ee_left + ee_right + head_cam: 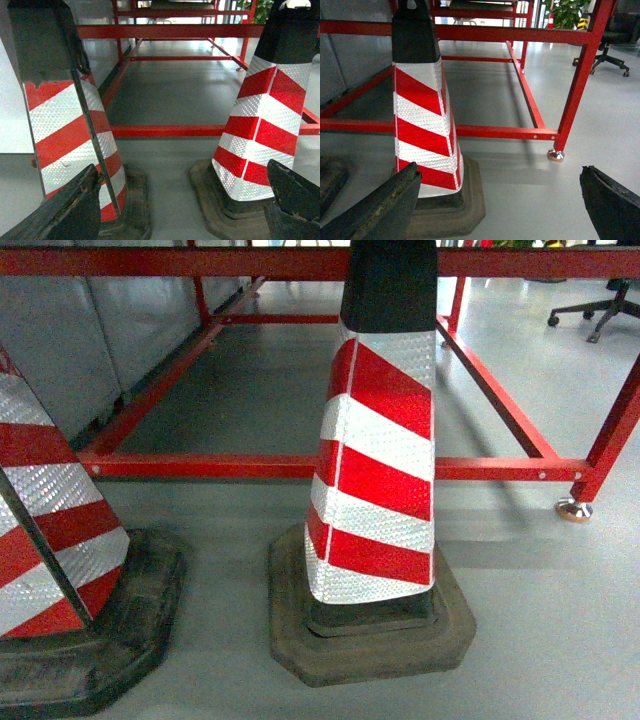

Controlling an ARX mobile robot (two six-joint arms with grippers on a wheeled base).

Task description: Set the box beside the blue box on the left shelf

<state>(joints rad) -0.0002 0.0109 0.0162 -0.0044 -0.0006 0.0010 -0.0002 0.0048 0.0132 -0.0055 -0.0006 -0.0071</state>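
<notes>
Floor: grey, smooth floor (560, 640), glossy enough to mirror the frame; a pale wall panel (60, 340) closes the left side.
Left cone: red-and-white striped traffic cone (40, 510) at the left edge of the head view, on a dark rubber base; a thin dark rod leans across it.
Middle cone: a 2nd striped cone (375, 460) with a black top stands just in front of the frame's low front bar.
Frame: red steel frame (260, 467) with low rails and a levelling foot (574, 509) at the right corner; nothing rests on the rails that show.
Far right: an office chair (600, 305) well behind the frame.
Left gripper (180, 210): jaws wide apart, holding nothing; both dark fingers frame the 2 cones in its wrist view.
Right gripper (502, 205): also spread wide and empty, looking past the middle cone at the frame's corner leg.
Box: not in any view; neither the crate to be placed nor the blue box on the shelf can be seen, so where it sits cannot be told.
Handling, as a judgement: a large plastic crate should be stiff and fairly light but bulky and smooth-walled, so 2 claws on opposite rim edges look safest.
Stage: probably still approaching or searching.
</notes>
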